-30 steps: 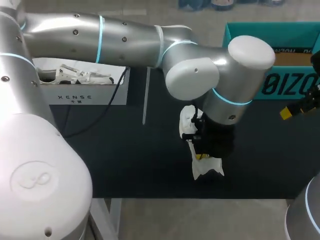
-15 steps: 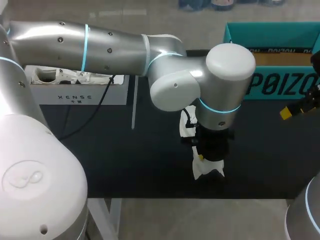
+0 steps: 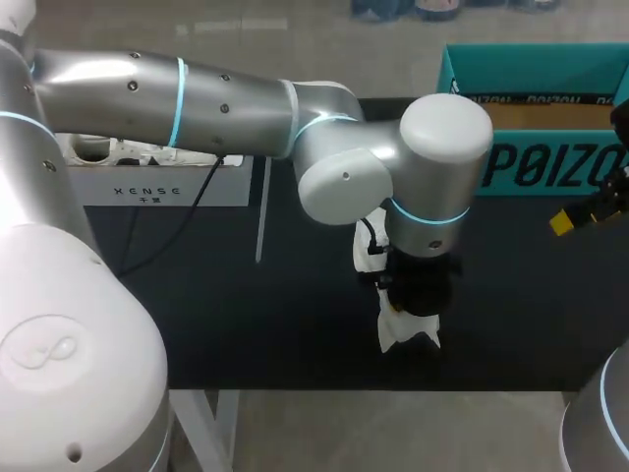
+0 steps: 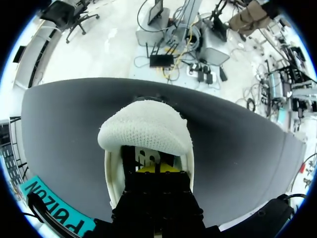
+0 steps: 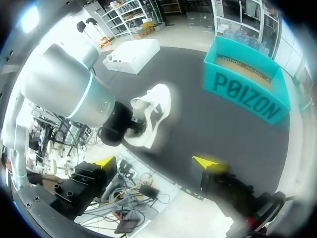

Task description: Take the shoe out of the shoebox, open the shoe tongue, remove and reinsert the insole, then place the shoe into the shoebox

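Observation:
A white shoe (image 3: 403, 332) lies on the mat under my left gripper (image 3: 415, 295), near the table's front edge at the middle. In the left wrist view the padded heel (image 4: 146, 130) points away from the left gripper (image 4: 154, 170). The yellow tips are pressed together inside the shoe's opening, shut on a thin part of the shoe that I cannot make out. The teal shoebox (image 3: 536, 167) stands at the back right. My right gripper (image 3: 588, 212) sits at the right edge, open and empty. Its right wrist view shows the right gripper (image 5: 156, 162), the shoe (image 5: 152, 115) and the shoebox (image 5: 246, 85).
A white box (image 3: 157, 182) with white items stands at the back left, and a black cable (image 3: 192, 211) runs from it over the dark mat. A thin white strip (image 3: 262, 211) lies beside it. My left arm (image 3: 246, 103) spans the table's back half.
My left arm's forearm and wrist have swung a little to the left above the shoe. The shoe stays almost where it was. The right gripper has not moved.

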Controlling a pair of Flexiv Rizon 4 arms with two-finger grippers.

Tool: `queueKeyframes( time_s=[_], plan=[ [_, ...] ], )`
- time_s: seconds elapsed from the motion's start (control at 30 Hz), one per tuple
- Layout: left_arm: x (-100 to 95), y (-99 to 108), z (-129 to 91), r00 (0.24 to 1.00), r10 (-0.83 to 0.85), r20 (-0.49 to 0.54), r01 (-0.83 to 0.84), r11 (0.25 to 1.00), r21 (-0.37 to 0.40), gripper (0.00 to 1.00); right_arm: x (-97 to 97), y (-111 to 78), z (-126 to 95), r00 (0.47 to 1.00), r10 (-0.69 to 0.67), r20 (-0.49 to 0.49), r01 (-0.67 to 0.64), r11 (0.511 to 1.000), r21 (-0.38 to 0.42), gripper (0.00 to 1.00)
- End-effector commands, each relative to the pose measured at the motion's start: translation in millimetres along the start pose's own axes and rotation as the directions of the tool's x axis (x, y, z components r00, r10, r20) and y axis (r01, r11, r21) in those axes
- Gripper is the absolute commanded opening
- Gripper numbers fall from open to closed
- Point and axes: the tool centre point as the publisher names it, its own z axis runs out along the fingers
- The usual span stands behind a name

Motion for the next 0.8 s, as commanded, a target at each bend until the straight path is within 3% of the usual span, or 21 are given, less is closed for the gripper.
queueKeyframes(
  time_s=[0.03, 0.23, 0.57, 0.8],
  plan=[
    [-13.6, -0.3, 21.8, 1.0, 0.006, -0.007, -0.006, 1.0, 0.011, 0.0, -0.3, 0.7, 1.0, 1.0, 0.001, 0.002, -0.001, 1.0, 0.002, 1.0],
    [-18.0, -1.0, 30.5, 1.0, 0.005, 0.011, -0.005, 1.0, 0.027, 0.0, -0.3, 0.7, 1.0, 1.0, 0.001, 0.002, -0.001, 1.0, 0.002, 1.0],
    [-1.1, 1.8, -8.0, 1.0, -0.002, -0.007, 0.001, 0.999, -0.042, 0.0, -0.3, 0.7, 1.0, 1.0, 0.001, 0.002, -0.001, 1.0, 0.002, 1.0],
    [-12.9, 10.1, -3.1, 1.0, 0.006, 0.02, -0.005, 0.999, -0.043, 0.0, -0.3, 0.7, 1.0, 1.0, 0.001, 0.002, -0.001, 1.0, 0.002, 1.0]
  ],
)
